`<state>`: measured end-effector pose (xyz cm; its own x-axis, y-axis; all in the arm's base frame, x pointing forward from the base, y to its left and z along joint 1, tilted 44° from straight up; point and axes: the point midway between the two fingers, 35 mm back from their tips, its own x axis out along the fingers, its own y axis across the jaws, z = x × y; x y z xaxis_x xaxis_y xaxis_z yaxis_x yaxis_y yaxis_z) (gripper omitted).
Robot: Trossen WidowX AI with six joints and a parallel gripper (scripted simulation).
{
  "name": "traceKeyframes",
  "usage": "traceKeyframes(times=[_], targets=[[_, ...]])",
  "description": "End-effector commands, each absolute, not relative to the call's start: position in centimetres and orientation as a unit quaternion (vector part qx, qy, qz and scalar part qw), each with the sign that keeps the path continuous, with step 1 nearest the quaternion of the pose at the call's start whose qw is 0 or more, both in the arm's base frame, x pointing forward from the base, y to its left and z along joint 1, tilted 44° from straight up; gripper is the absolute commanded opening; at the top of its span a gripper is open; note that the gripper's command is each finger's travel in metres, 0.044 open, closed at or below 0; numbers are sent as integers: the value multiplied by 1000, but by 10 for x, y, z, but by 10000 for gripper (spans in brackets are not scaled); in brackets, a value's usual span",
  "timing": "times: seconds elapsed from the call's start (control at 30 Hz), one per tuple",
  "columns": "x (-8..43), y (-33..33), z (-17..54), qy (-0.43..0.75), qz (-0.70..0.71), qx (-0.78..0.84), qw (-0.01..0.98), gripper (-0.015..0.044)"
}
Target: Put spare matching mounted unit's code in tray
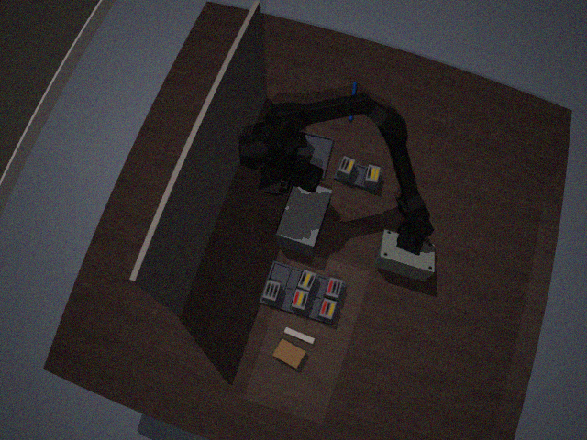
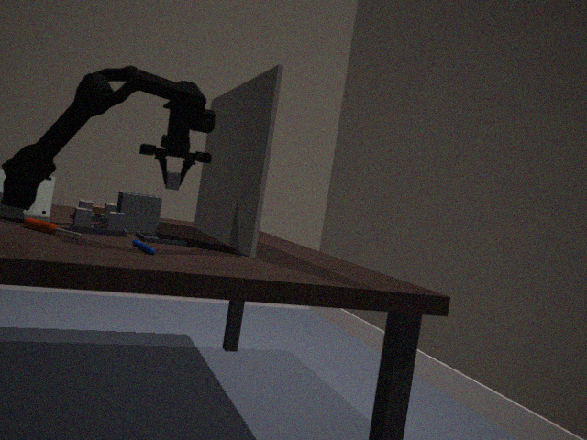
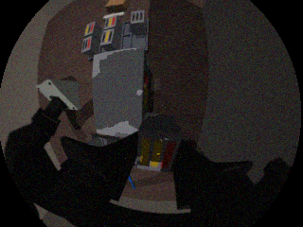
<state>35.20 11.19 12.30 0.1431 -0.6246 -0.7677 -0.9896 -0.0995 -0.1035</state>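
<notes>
My gripper (image 2: 172, 183) (image 3: 157, 134) is shut on a grey spare (image 2: 172, 178) (image 3: 157, 151), high above the table. The spare shows two yellow bars and a red one in the wrist view. The mounted unit (image 1: 303, 215) (image 2: 142, 213) (image 3: 118, 90) is a large grey box. A narrow strip of its back shows red and yellow in the wrist view, too slanted to read surely. The flat grey tray (image 1: 324, 150) (image 2: 160, 239) lies beyond the unit, partly hidden by the arm in the top view. The fingers are hard to make out there.
A rack (image 1: 282, 271) (image 3: 135, 42) holds several barred spares. A smaller rack (image 1: 361, 175) holds two. A tall panel (image 1: 232, 90) (image 2: 237, 156) stands beside the unit. A white bar (image 1: 299, 335), tan block (image 1: 289, 353), blue pen (image 1: 354, 88) (image 2: 143, 247) and orange screwdriver (image 2: 39, 225) lie around.
</notes>
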Motion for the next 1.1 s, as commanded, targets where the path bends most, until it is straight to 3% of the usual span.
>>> traceKeyframes(times=[0.0, 0.47, 1.07], targets=[[352, 82, 148, 590, 282, -690, 311, 0], [333, -8, 220, 600, 267, -703, 274, 0], [335, -15, 215, 601, 267, -701, 276, 0]])
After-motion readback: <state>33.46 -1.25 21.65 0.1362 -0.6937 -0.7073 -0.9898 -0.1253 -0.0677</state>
